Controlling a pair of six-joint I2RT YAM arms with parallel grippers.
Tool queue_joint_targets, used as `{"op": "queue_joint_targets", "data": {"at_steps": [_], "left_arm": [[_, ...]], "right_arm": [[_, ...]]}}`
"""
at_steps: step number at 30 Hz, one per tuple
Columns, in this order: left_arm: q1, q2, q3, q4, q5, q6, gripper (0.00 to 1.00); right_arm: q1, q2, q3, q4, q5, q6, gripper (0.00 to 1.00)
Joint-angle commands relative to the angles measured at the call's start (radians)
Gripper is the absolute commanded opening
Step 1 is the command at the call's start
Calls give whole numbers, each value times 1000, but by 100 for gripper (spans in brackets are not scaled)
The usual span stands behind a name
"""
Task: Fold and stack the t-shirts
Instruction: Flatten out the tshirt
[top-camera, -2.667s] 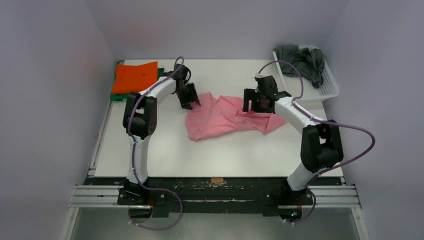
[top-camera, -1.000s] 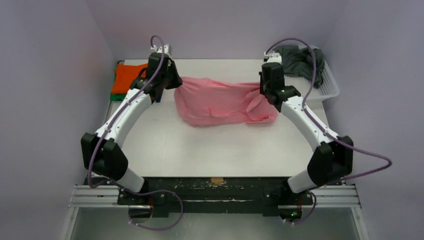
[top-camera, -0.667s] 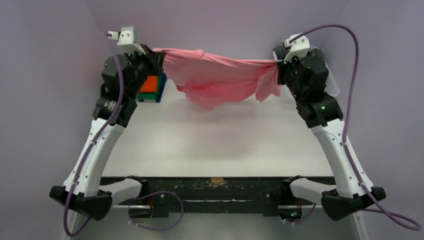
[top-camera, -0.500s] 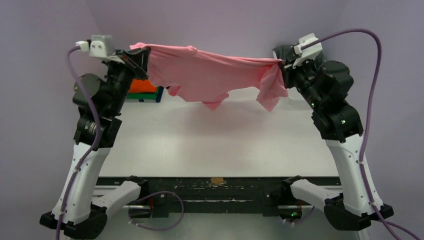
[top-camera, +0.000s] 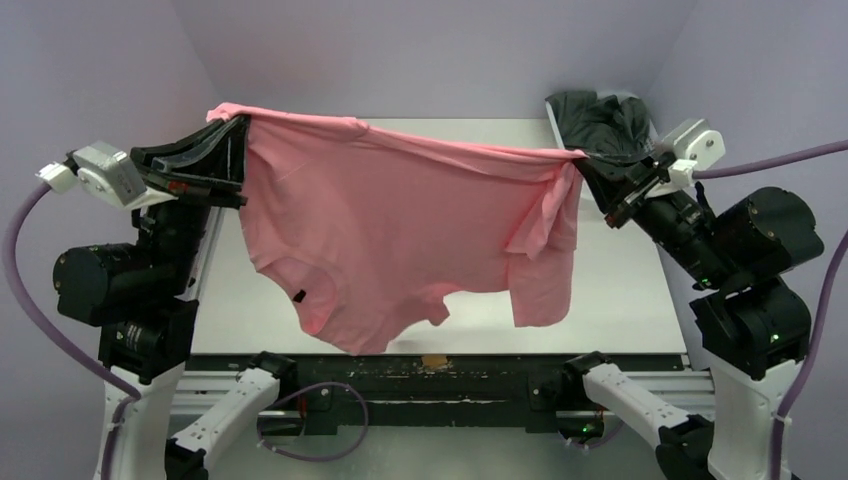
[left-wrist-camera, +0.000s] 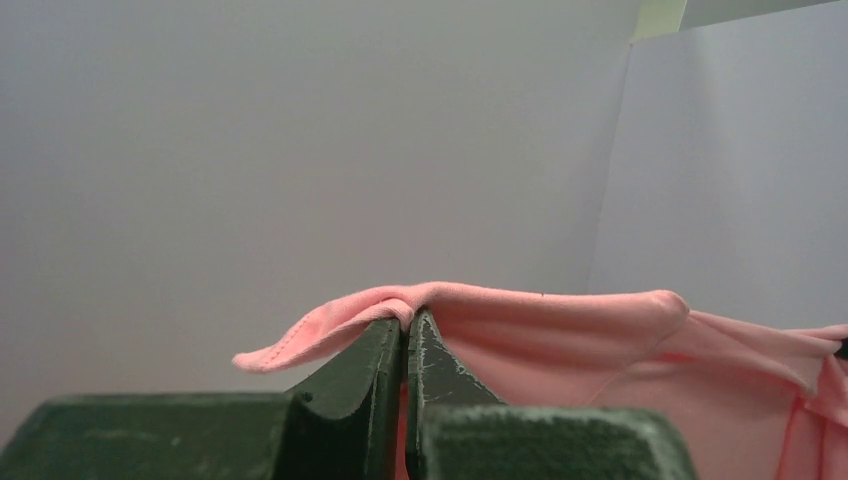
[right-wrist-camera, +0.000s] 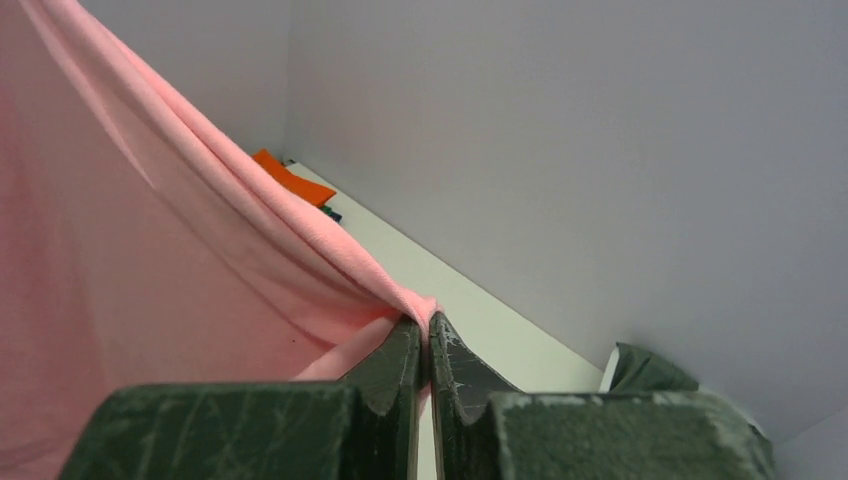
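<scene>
From above, the left gripper (top-camera: 240, 140) and right gripper (top-camera: 583, 158) are each pressed together on a corner of the pink t-shirt (top-camera: 400, 230), which hangs between them as a sheet above the table (top-camera: 620, 290). The held edge runs nearly straight from gripper to gripper. The neck opening hangs at the lower left and one sleeve at the bottom, so the grippers probably hold one side of the shirt, from sleeve to hem. Below the right gripper one side is doubled over in a long fold. To spread it well, both grippers should stay level and well apart, then drag the low edge onto the table first so that fold opens out.

The left wrist view shows the left gripper (left-wrist-camera: 405, 322) pinching a thin fold of the pink t-shirt (left-wrist-camera: 560, 320), with a short flap poking out past its tips.

In the right wrist view, the right gripper (right-wrist-camera: 428, 330) clamps bunched cloth of the pink t-shirt (right-wrist-camera: 120, 250). An orange t-shirt (right-wrist-camera: 290, 178) lies far beyond it, and a dark grey t-shirt (right-wrist-camera: 650, 372) lies just beside it.
</scene>
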Motion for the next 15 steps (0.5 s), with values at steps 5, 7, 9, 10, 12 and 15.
{"op": "queue_joint_targets", "data": {"at_steps": [5,7,9,10,12,15], "left_arm": [[5,341,92,-59,-326,72,0],[6,461,95,-57,-429,100,0],[8,611,131,-93,-515,114,0],[11,704,167,-126,-546,118,0],[28,899,294,-218,-590,104,1],[70,1217,576,-450,-583,28,40]], "right_arm": [[-2,104,-187,103,185,96,6],[-3,159,-241,133,229,110,7],[-3,252,-290,158,259,120,8],[-4,303,-304,167,280,123,8],[-14,428,-304,182,332,142,10],[-42,683,-230,217,368,156,46]]}}
